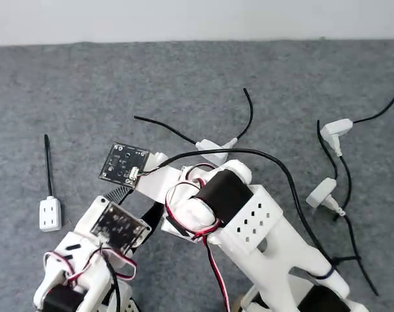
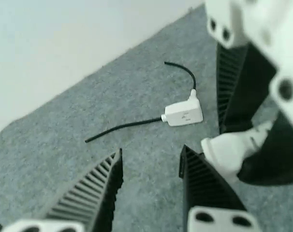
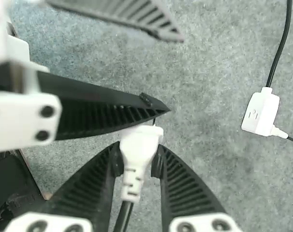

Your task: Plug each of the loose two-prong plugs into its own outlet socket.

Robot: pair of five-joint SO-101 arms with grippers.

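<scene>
Grey carpeted table [image 1: 80, 91] with left socket [image 1: 50, 214], middle socket [image 1: 213, 153], upper plug [image 1: 335, 130], lower plug [image 1: 322, 193].

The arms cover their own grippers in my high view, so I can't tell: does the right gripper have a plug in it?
Observer: Yes. The right wrist view shows the right gripper shut on a white plug.
Operator: And the left one?
Observer: The left gripper is open and holds nothing. Grey carpet shows through the gap.
Operator: Is there a socket near that plug?
Observer: A white outlet socket lies on the carpet apart from the plug, with its two slots showing.
</scene>
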